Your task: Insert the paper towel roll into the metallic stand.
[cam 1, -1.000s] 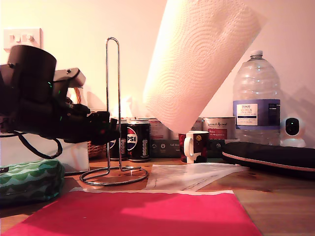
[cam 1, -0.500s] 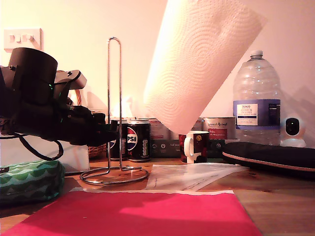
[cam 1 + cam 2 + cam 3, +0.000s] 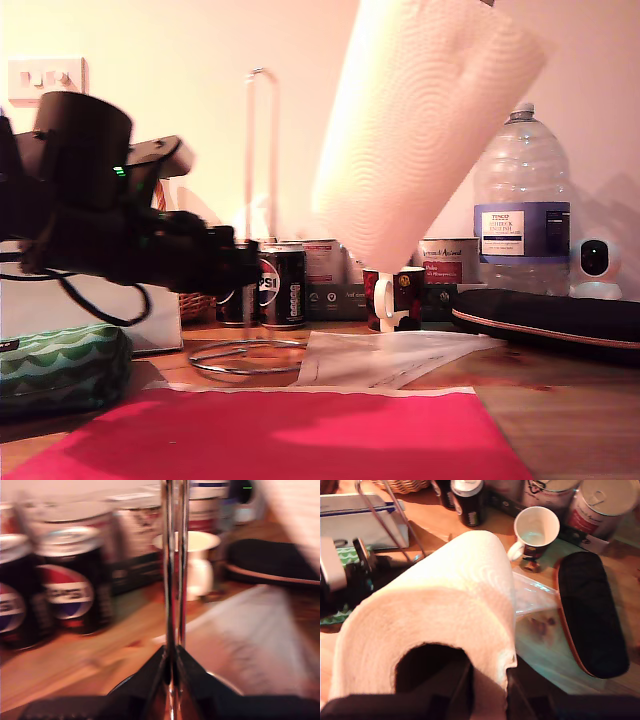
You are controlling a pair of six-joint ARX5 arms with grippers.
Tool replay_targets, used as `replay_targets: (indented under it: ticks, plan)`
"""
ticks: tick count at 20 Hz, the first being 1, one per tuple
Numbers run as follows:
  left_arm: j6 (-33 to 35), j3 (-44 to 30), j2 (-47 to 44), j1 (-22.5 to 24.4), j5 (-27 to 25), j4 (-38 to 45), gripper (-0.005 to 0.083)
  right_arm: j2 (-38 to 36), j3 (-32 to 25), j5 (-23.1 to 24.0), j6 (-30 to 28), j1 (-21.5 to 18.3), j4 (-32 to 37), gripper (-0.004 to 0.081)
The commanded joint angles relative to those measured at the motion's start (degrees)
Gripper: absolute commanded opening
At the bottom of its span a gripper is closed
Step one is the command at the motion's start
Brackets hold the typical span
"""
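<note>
While gripped, the metallic stand has shifted toward the paper towel roll.

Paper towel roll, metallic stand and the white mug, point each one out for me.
paper towel roll point(image 3: 425, 130), exterior view, embossed side.
metallic stand point(image 3: 174, 570), first wrist view, upright loop.
white mug point(image 3: 536, 529), second wrist view, inside.

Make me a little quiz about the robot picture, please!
1. True or false: the paper towel roll is already on the metallic stand.
2. What does my first gripper pinch? A) a cola can B) the stand's upright loop C) the mug
3. Fill in: my second gripper clamps the roll's ____.

Key: 1 false, it hangs tilted in the air beside the stand; 2 B; 3 wall, with one finger inside the core.
</note>
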Motion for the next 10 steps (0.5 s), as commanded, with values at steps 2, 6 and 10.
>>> replay_targets:
  ticks: [2,6,10]
  plan:
    - [0.2,0.1,-2.5,-1.7,0.1,1.4,-0.0021,-1.0,0.5,0.3,-0.1,-0.8,0.7,-0.0012]
    - [0.3,0.1,-5.6,-2.5,-0.2,-0.5,-0.0021,-1.0,0.5,0.3,-0.2,-1.7,0.7,-0.0012]
    - [2.8,0.1,-9.4,-2.4,-1.1,-3.5,-0.0021,-1.0,0.5,0.3,-0.2,-1.8,0.7,-0.0012]
